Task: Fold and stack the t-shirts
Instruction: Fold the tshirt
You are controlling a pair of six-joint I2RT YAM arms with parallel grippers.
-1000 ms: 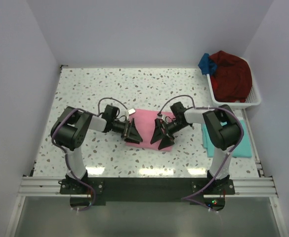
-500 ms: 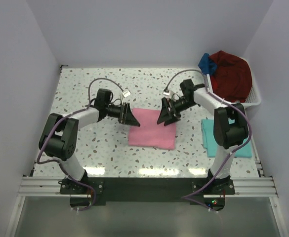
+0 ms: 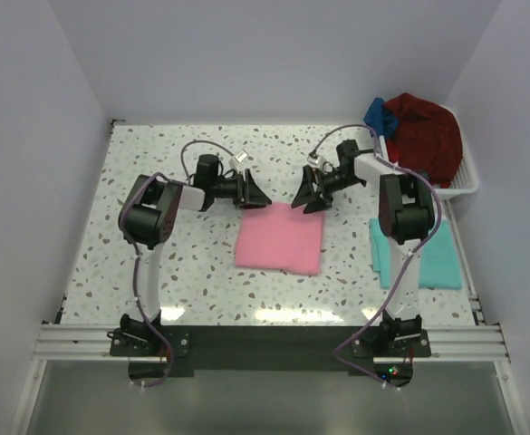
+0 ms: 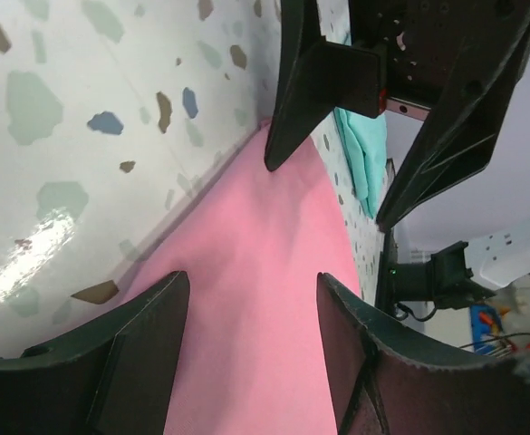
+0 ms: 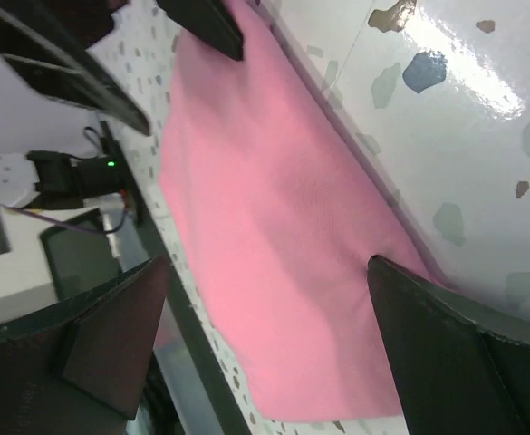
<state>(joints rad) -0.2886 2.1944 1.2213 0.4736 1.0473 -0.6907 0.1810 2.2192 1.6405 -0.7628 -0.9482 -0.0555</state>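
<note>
Pairs white links with black joints on left arm [image 3: 149, 216] and right arm [image 3: 407, 216]; trails purple-grey cables [image 3: 199, 143]; ends in black wedge-shaped fingers [image 4: 129, 362].

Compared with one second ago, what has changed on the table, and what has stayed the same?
The left pincer and right pincer moved from the near part of the pink t-shirt to its far edge, and are open, holding nothing. The pink t-shirt, teal t-shirt and basket stayed put.
</note>
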